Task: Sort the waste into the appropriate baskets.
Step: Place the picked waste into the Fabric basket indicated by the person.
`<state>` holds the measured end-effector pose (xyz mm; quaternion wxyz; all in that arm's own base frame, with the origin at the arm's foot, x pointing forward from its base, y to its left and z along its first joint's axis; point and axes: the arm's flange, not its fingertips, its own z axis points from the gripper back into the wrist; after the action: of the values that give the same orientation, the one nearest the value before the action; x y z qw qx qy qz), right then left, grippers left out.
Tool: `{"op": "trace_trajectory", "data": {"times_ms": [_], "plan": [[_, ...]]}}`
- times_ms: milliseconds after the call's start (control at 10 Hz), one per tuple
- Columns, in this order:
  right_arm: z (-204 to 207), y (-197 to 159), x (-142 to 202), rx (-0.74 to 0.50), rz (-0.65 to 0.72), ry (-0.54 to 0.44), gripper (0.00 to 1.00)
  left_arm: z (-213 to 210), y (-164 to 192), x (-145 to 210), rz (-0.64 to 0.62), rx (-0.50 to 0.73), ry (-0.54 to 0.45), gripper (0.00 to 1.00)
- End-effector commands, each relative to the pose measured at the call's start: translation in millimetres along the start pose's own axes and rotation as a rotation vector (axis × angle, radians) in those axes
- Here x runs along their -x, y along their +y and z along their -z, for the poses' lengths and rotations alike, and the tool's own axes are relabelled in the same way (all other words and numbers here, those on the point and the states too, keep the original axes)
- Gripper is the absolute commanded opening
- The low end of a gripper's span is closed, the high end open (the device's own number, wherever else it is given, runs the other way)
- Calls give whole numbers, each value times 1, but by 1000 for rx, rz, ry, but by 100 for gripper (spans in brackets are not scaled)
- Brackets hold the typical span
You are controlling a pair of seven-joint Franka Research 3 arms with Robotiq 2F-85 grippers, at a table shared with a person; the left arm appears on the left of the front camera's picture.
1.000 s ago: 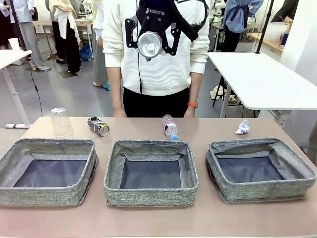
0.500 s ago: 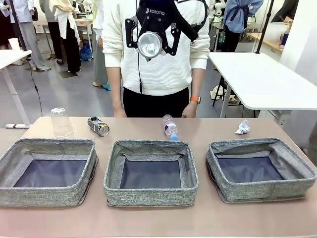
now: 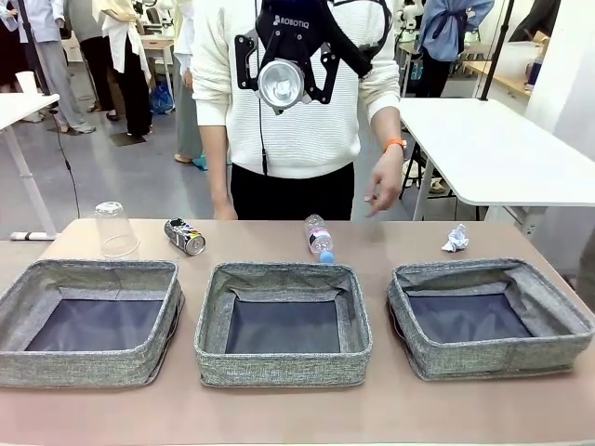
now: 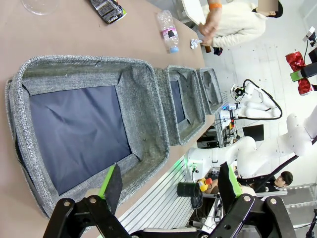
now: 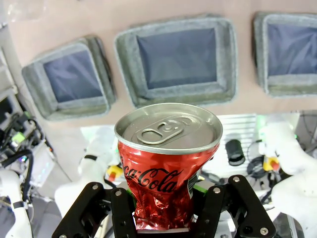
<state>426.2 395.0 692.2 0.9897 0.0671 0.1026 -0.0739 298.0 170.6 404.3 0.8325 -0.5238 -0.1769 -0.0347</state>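
Observation:
My right gripper [image 3: 284, 78] hangs high over the table's far side, shut on a crushed red can [image 5: 166, 163] whose silver top [image 3: 281, 83] faces the right wrist camera. Along the table's far edge lie a clear plastic cup [image 3: 115, 229], a dark printed can [image 3: 184, 236], a small blue-capped bottle [image 3: 319, 237] and a crumpled paper ball [image 3: 455, 239]. Three grey woven baskets stand in a row: left [image 3: 19, 297], middle [image 3: 212, 316], right [image 3: 548, 297]. My left gripper [image 4: 168, 183] is open off to the side of the left basket [image 4: 143, 99], holding nothing.
A person in a white sweater stands at the far side, with one hand [image 3: 383, 186] raised above the table edge between the bottle and the paper ball. A white table [image 3: 493, 149] stands behind at the right. Bare tabletop [image 3: 297, 418] runs in front of the baskets.
The person's hand has lifted from beside the hip and swung out to the right. Both grippers and all the waste have stayed put.

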Motion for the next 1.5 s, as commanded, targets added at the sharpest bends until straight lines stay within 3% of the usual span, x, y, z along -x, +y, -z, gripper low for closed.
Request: {"op": "trace_trajectory", "data": {"times_ms": [0,700,800,1000,1300,1400], "plan": [[-2,0,4,-5,0,3,0,0,0,-1,19,17,-11,100],[0,0,0,0,0,0,0,0,0,-1,19,17,-11,100],[7,-20,-11,42,-133,25,0,0,0,-1,19,17,-11,100],[24,-97,-22,12,-319,139,0,0,0,-1,19,17,-11,100],[55,-205,-3,-55,-368,15,0,0,0,-1,19,17,-11,100],[70,-234,0,-78,-295,-101,0,0,0,-1,19,17,-11,100]]}}
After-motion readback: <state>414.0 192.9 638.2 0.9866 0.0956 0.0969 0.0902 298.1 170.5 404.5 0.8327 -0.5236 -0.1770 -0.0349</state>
